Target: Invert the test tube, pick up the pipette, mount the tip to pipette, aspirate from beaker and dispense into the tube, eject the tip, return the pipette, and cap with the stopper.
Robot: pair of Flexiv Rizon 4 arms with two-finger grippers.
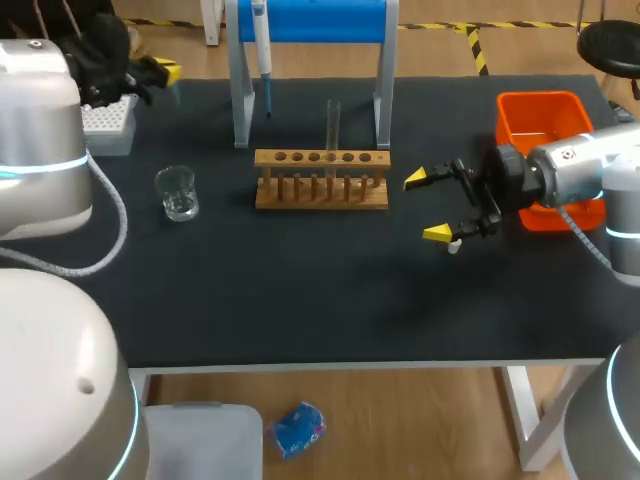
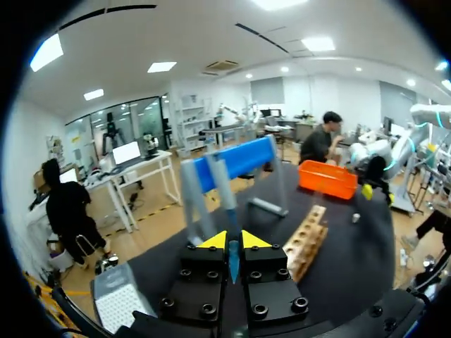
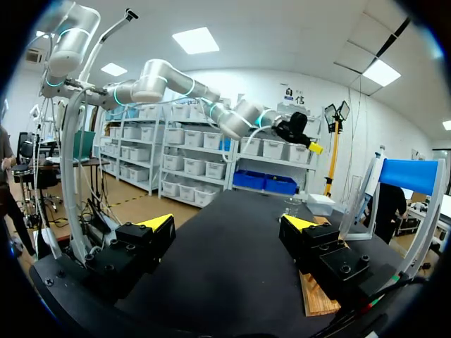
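The test tube (image 1: 333, 122) stands in the rack (image 1: 321, 180) on the bench, so I judge that the hanging pipette (image 1: 262, 45) comes next. My right gripper (image 1: 436, 206) is wide open and empty beside the rack. My left gripper (image 2: 233, 241) looks closed on a blue tip — it must open first.

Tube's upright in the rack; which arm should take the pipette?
Probably left: the left gripper faces the pipette, straight ahead in its wrist view. The right gripper sits past the test tube rack, farther away.

The black table (image 1: 300, 290) bears a wooden rack (image 1: 321, 190); behind it a blue stand (image 1: 310, 20), left of it a glass beaker (image 1: 177, 193) (tip box (image 1: 108, 125) farther back), right an orange bin (image 1: 540, 100).
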